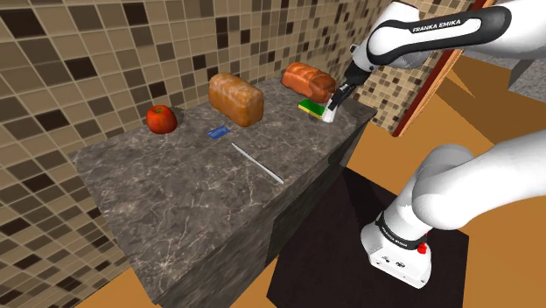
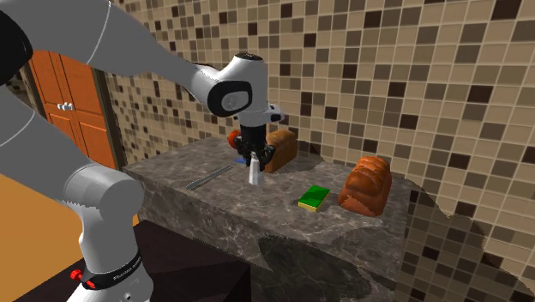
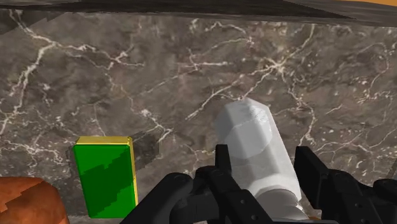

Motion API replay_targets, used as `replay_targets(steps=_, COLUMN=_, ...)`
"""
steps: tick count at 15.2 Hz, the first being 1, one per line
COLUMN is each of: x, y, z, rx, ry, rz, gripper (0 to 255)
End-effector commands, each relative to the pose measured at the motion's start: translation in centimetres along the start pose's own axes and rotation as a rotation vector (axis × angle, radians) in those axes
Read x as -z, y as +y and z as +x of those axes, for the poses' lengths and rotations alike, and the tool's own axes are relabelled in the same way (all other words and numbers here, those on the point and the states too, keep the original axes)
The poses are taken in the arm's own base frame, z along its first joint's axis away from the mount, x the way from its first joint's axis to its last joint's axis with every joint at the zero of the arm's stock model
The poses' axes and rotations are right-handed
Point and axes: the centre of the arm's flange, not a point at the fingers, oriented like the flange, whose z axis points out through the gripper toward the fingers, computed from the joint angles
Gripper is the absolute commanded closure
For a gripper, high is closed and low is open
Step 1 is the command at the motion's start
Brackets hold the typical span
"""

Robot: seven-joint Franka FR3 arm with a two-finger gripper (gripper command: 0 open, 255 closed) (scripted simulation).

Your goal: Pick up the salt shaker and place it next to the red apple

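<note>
Wrist view: gripper (image 3: 264, 162) clasps the white salt shaker (image 3: 253, 143), long axis along the fingers (image 3: 224, 170).

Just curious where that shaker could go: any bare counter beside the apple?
Yes: the counter is bare from the apple out to the blue card and the knife, and past the knife too. Along the wall the tan loaf, the reddish loaf and the sponge crowd it.

This is a kitchen. It has a long dark stone counter (image 1: 175, 188) with white veins. The wall is covered in small brown and tan square tiles (image 1: 79, 61). A brown loaf of bread (image 1: 235, 97) and a round red apple (image 1: 161, 118) sit on the counter.
</note>
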Motion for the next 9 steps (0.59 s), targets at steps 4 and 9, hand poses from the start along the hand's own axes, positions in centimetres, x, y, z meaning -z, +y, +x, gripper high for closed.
replay_targets(steps=4, x=2.6, y=-0.4, z=0.6, rx=0.0, ry=0.0, rz=0.0, gripper=255)
replay_targets(steps=9, x=5.2, y=-0.7, z=1.3, rx=0.0, ry=0.0, rz=0.0, gripper=255)
